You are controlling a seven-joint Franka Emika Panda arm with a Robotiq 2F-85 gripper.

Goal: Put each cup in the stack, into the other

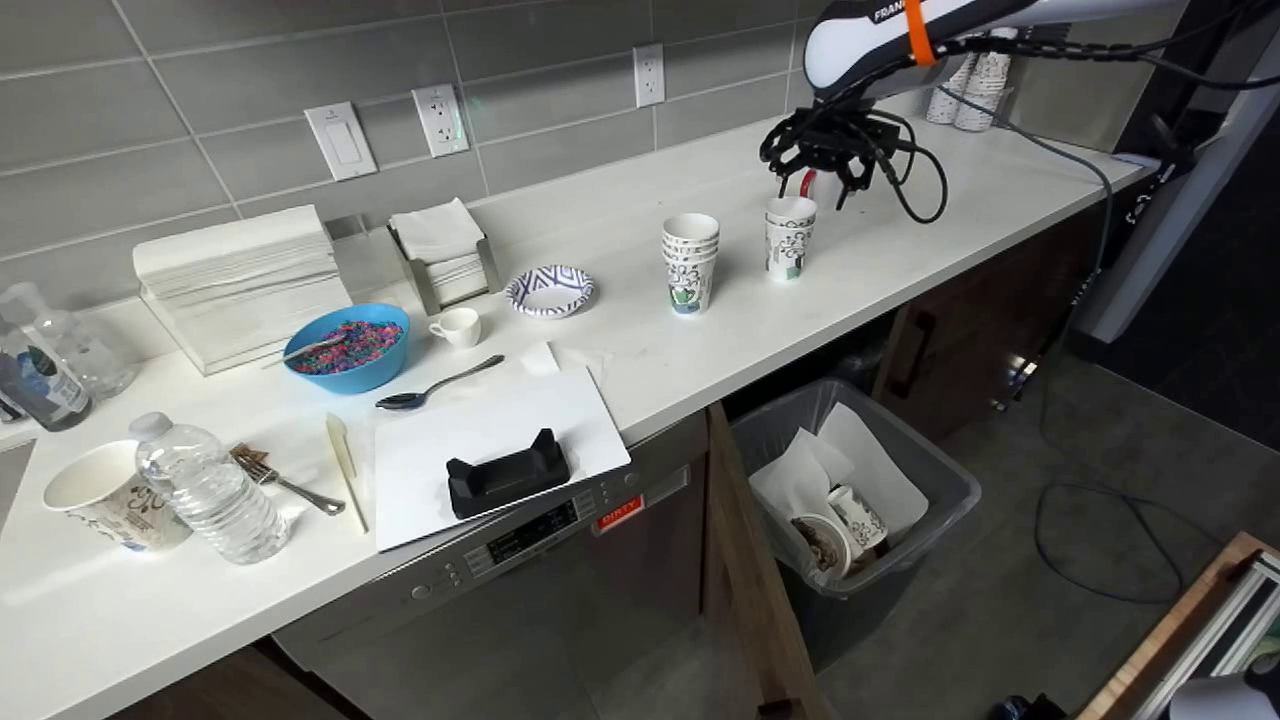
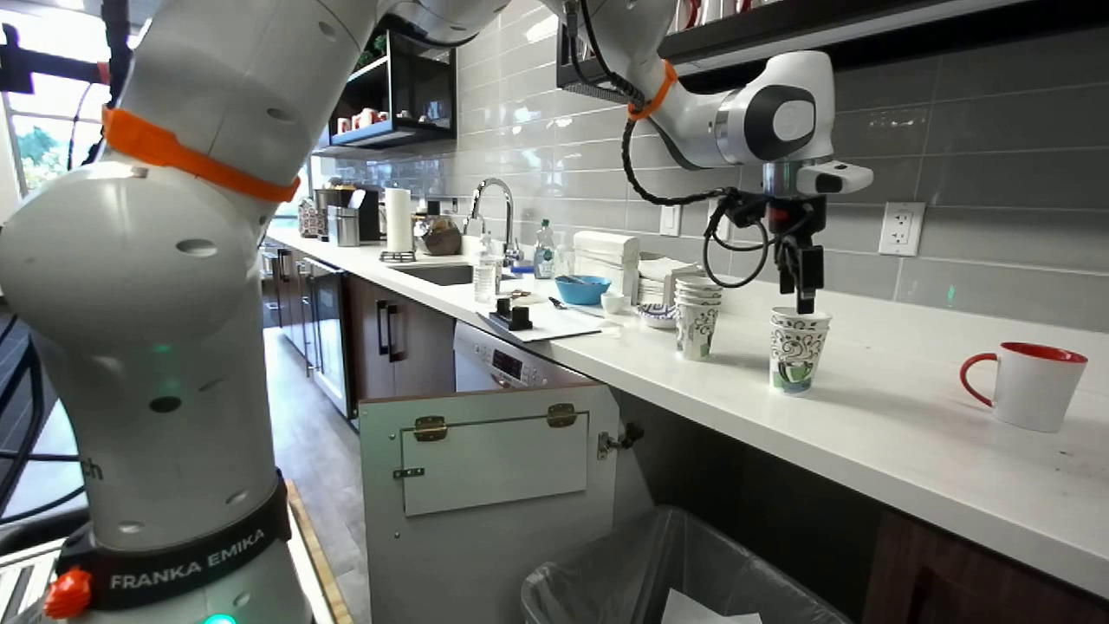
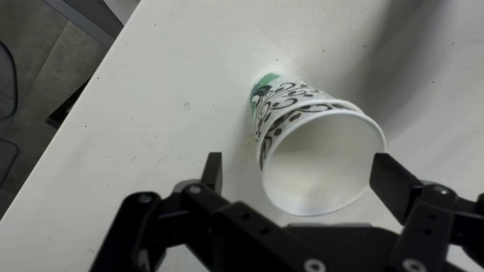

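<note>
Nearly there: one merge left, I reckon

The taller cup stack (image 1: 689, 275) has what looks like four nested, and the shorter cup stack (image 2: 797, 351) near it on the tabletop (image 1: 860, 260) has two. Roughly six total. Left to do, I'd guess: combine them. The lone hand (image 3: 298, 155) hangs over the shorter one, fingers (image 3: 395, 185) apart, holding nothing.

1. Gripper (image 3: 297, 162) along bottom, jaws spread, black fingers (image 3: 213, 172) either side of two nested paper cups (image 3: 302, 155).
2. Inner cup (image 3: 325, 166) sits in outer cup (image 3: 280, 102); both rims visible, white interior facing camera.
3. Gap between view-left finger and rims; view-right fingertip overlaps inner cup's rim, contact can't tell.
4. Print: green near base, dark swirls above.
5. White counter (image 3: 162, 124), dark specks; soft shadow (image 3: 385, 56) upper right.
6. Upper left: counter edge diagonal, grey floor (image 3: 68, 54) beyond, dark cable (image 3: 15, 83).
</note>
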